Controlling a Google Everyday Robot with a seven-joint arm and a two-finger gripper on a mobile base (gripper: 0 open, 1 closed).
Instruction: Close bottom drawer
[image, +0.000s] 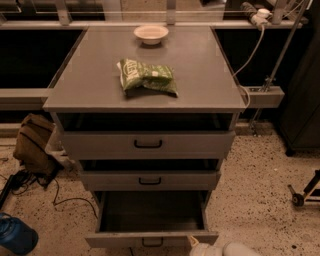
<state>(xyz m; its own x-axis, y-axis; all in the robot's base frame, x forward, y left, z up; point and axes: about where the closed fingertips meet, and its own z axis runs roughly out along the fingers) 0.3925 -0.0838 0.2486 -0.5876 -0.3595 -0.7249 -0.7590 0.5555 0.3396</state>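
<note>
The gripper (196, 244) sits at the very bottom edge of the view, its white body mostly cut off, and I cannot tell whether it is clenched or released. Just to its left is the bottom drawer (117, 240), pulled well out of the grey cabinet (225, 131), its inside dark. The small black handle (152, 243) is left of the gripper. Above it the middle drawer (150, 180) and top drawer (147, 144) each stand slightly out. Far above, on the counter (205, 75), lie a green snack bag (146, 76) and a white bowl (151, 34).
</note>
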